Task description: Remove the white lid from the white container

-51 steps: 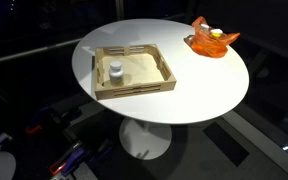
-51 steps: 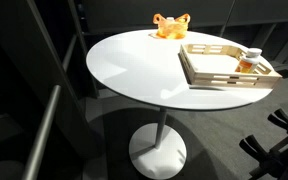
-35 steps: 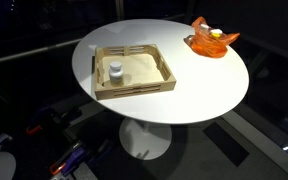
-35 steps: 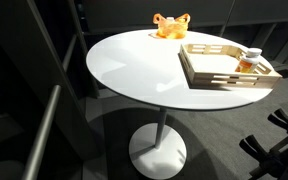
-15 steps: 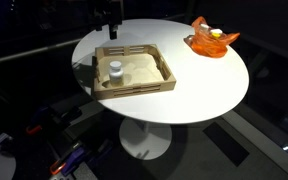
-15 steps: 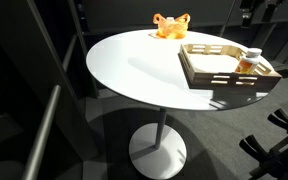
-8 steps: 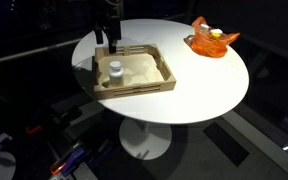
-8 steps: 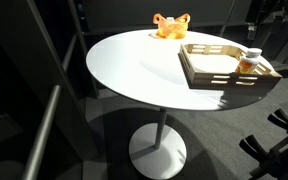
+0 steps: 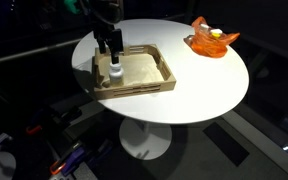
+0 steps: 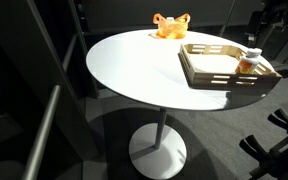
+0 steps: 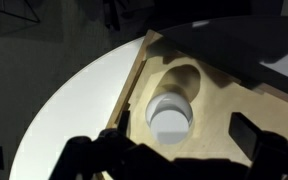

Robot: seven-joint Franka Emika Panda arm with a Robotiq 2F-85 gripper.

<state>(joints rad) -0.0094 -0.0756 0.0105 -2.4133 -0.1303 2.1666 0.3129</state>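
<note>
The small white container (image 9: 114, 73) stands upright in the near-left part of a wooden tray (image 9: 149, 82), with the round white lid (image 9: 114, 66) on it. In an exterior view the lid (image 10: 253, 53) caps the jar (image 10: 248, 65) at the tray's far right. My gripper (image 9: 110, 54) hangs open just above the jar, not touching it; it also shows dark in an exterior view (image 10: 260, 31). In the wrist view the lid (image 11: 170, 115) lies straight below, between my open gripper (image 11: 181, 138) fingers (image 11: 252, 136).
The tray (image 10: 216, 79) sits on a round white pedestal table (image 9: 199, 90). An orange translucent plastic bag (image 9: 212, 41) stands at the table's far edge, also in an exterior view (image 10: 170, 27). Tray walls (image 11: 131, 95) close in around the jar. Dark floor surrounds the table.
The arm came into view from above about a second ago and has come down over the tray. The gripper now hangs just above the jar. The jar and tray have not moved.
</note>
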